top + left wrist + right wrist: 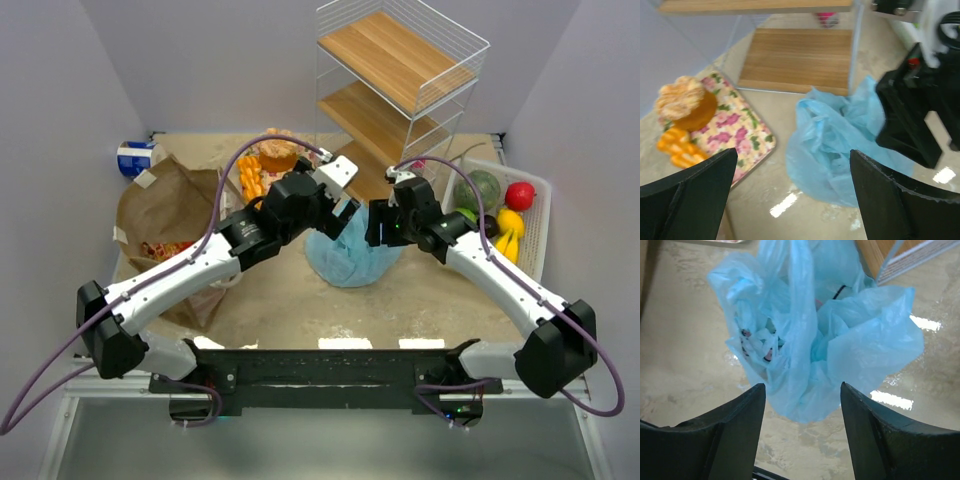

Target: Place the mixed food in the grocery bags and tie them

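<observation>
- Light-blue crinkly plastic bag (350, 255) is sitting mid-table, slumped, with small bits showing through its mouth.
- Left gripper (793, 155) is hovering beside it with fingers spread wide, holding nothing. Right gripper (802, 387) is also gaping, the bag showing between its fingers but not pinched.
- Looks like tying is up next. I'd be grabbing one loop handle per claw, high up, not the bag's body.
- Counting: two bags, the blue one plus one brown paper bag (170, 205) by the left edge. One silver-and-blue can (135, 158) is sitting in the far-left corner, and one round red fruit (518, 195) is lying in the white slatted basket (535, 250) along the right edge.
</observation>
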You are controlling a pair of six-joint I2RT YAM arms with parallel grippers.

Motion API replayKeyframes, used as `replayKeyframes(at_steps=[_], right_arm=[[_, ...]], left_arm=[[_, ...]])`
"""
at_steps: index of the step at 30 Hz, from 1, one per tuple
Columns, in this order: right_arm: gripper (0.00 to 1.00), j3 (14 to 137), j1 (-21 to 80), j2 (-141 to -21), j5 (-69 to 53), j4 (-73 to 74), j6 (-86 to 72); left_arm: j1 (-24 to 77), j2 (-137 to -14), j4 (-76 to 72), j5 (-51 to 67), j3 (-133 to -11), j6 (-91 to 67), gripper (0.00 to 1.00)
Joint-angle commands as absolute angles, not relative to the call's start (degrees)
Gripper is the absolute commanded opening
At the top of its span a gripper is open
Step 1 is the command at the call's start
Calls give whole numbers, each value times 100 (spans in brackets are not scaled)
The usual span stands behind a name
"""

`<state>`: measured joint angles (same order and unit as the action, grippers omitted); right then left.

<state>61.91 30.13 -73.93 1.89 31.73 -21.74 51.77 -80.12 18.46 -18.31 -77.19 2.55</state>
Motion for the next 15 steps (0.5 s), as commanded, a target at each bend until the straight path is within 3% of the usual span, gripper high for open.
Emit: replayKeyframes(at_steps=[1,9,15], right_arm=[[64,6039,2953,-7242,88,2602,-2338],[63,5792,2962,-7190,97,2408,-2452],[63,5573,2953,-7049,79,2320,-2496]], left_arm=[[5116,-8225,1028,-440,-7673,290,100],[4773,-9149,1204,-158,-7629,255,99],[4579,-9527,870,-26,-7558,106,92]])
